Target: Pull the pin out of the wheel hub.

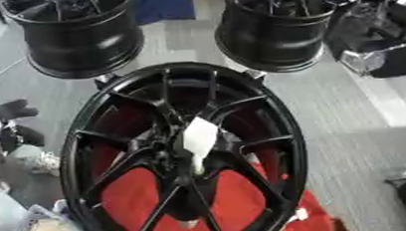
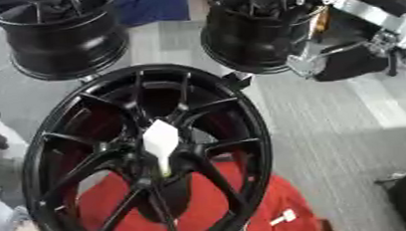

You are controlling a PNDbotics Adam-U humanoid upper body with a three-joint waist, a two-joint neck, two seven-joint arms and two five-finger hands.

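A black wheel (image 1: 182, 153) lay flat in the near centre, over red cloth (image 1: 150, 200). A white pin (image 1: 198, 137) sat in its hub, wide end up. Two more wheels (image 1: 80, 34) stood behind on the grey floor (image 1: 345, 110). Left hand (image 1: 6, 123) at left edge, right hand (image 2: 352, 55) upper right; grip state of either could not be told.

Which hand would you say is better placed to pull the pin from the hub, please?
Probably the left hand: it sits beside the wheel, level with the white pin. The right arm is raised behind the rim.
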